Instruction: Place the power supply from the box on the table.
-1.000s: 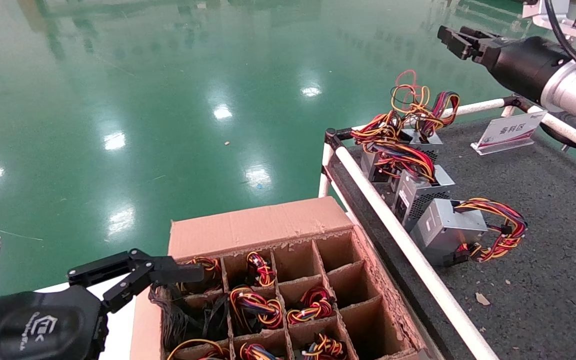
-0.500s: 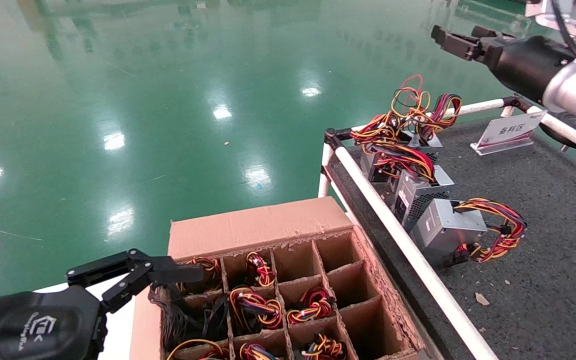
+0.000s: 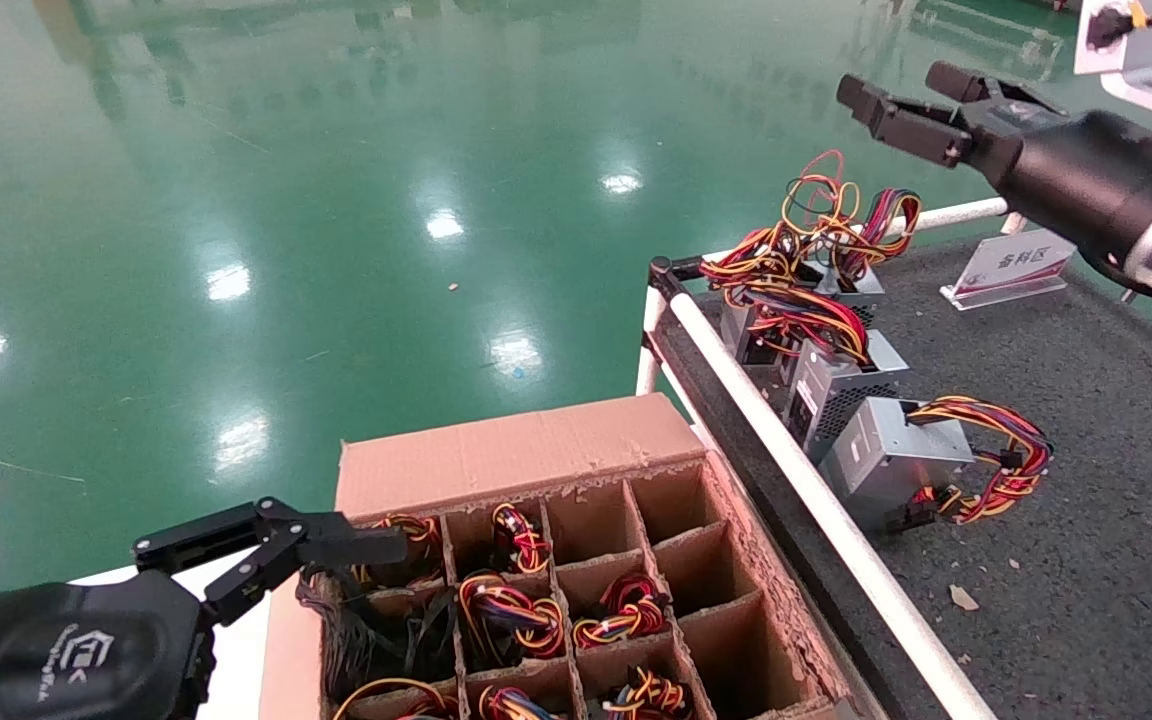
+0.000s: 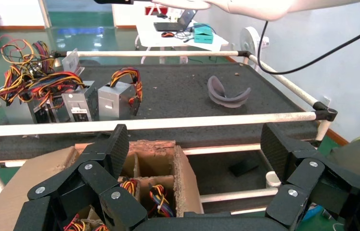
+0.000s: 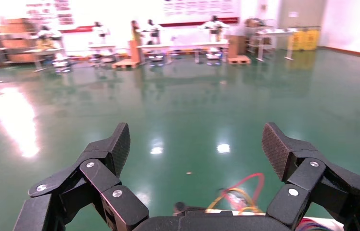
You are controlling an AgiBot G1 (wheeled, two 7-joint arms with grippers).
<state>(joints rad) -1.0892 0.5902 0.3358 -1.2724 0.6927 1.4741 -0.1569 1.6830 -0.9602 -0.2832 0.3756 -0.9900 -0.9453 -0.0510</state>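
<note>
Several power supplies (image 3: pixel 891 455) already out on worktop (image 3: pixel 1116 560), lined up just inside white rail at centre right of frame, prob. so later ones have room alongside; wire bundles piled on the far ones. More units w/ red/yellow/black wires in box (image 3: pixel 536 560), lower centre; cells toward its right side look empty, cells toward left and centre hold wire coils, cases themselves hidden below dividers. Right hand (image 3: pixel 906 100) upper right of frame, above far corner of worktop, fingers spread apart, holding nothing; judged free to go for another unit. Left hand (image 3: pixel 336 545) lower left, at box's left edge over a wire-filled cell, fingers apart, nothing gripped; looks parked. White sign (image 3: pixel 1011 265) stands at worktop's far side, near the rail.
</note>
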